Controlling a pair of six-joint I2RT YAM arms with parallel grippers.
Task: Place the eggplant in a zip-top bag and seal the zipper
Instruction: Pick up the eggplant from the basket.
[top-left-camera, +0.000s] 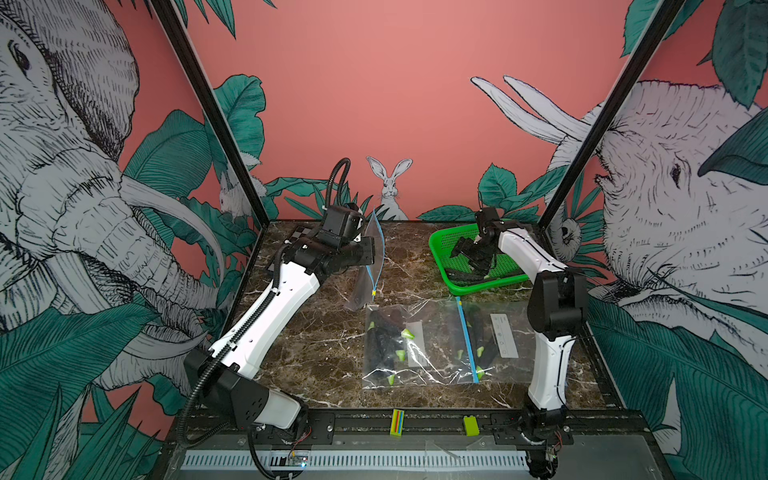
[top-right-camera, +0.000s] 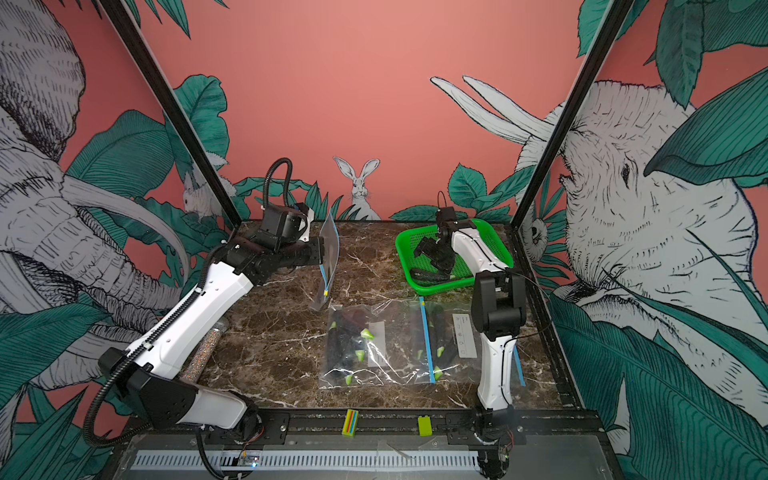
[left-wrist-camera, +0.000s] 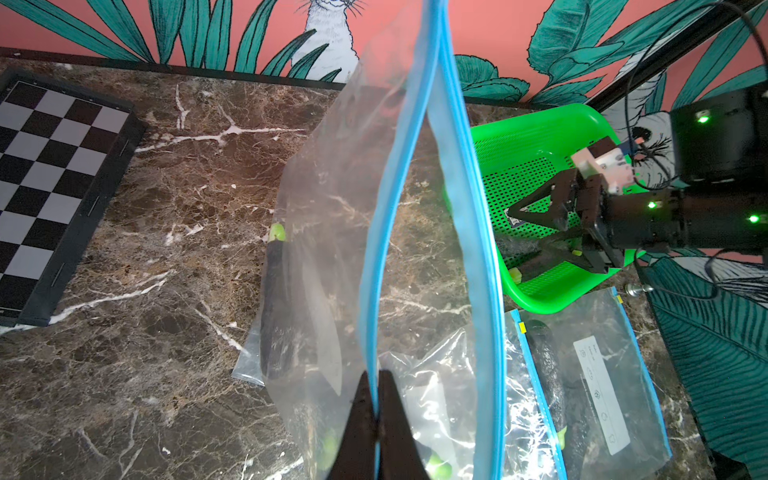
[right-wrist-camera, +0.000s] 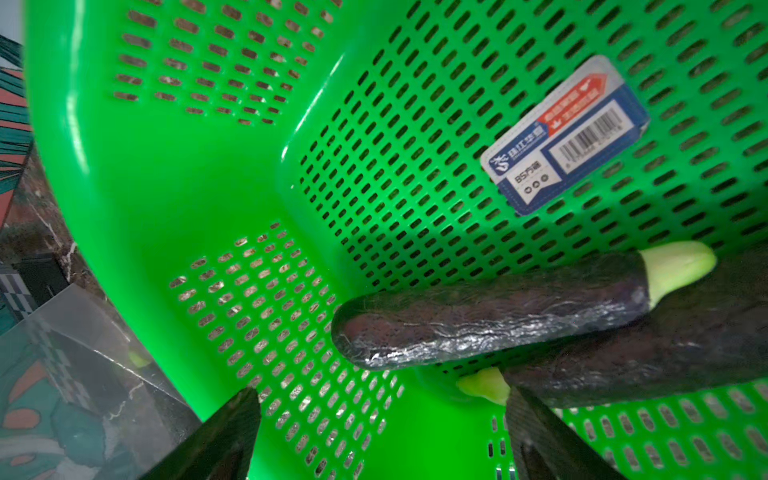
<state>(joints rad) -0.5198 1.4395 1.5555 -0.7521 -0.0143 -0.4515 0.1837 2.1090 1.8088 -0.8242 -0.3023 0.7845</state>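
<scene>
While the left gripper (left-wrist-camera: 377, 409) clamps the rim of the zip-top bag (left-wrist-camera: 332, 199), the right gripper (right-wrist-camera: 382, 399) hangs spread wide above the green basket (right-wrist-camera: 166, 166).
Held upright beside the basket with its mouth gaping, the bag seems ready to receive; the eggplant (right-wrist-camera: 490, 320) lies inside the basket, not yet grasped.

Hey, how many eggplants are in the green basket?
2. One eggplant lies on the green basket floor; the second eggplant lies beside it, partly out of frame. More may be hidden.
</scene>
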